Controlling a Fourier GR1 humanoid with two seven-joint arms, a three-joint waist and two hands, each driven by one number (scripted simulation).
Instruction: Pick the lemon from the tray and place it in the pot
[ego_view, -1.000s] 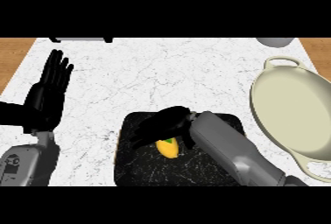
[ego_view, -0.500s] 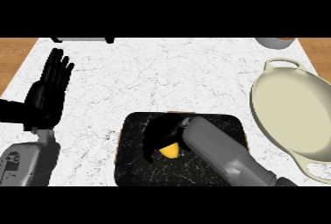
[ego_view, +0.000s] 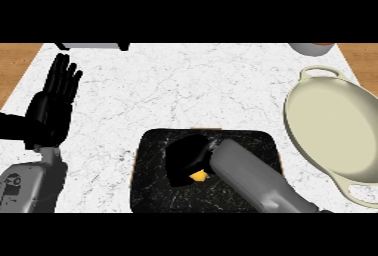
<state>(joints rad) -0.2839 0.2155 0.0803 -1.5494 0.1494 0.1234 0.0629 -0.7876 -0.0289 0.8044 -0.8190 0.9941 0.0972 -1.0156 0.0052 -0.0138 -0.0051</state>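
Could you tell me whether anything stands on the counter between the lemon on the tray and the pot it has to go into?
Nothing visible does. The lemon sits under the right hand on the tray, and only bare counter separates it from the pot.

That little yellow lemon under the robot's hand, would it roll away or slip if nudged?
Probably it could roll: the lemon looks rounded and lies on the flat black tray. The right hand covers most of it, which likely keeps it from rolling off. Its skin may be smooth, so slipping seems possible.

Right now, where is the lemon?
Head view, lower centre: the lemon lies on the black tray, mostly hidden under the right hand, left of the pot.
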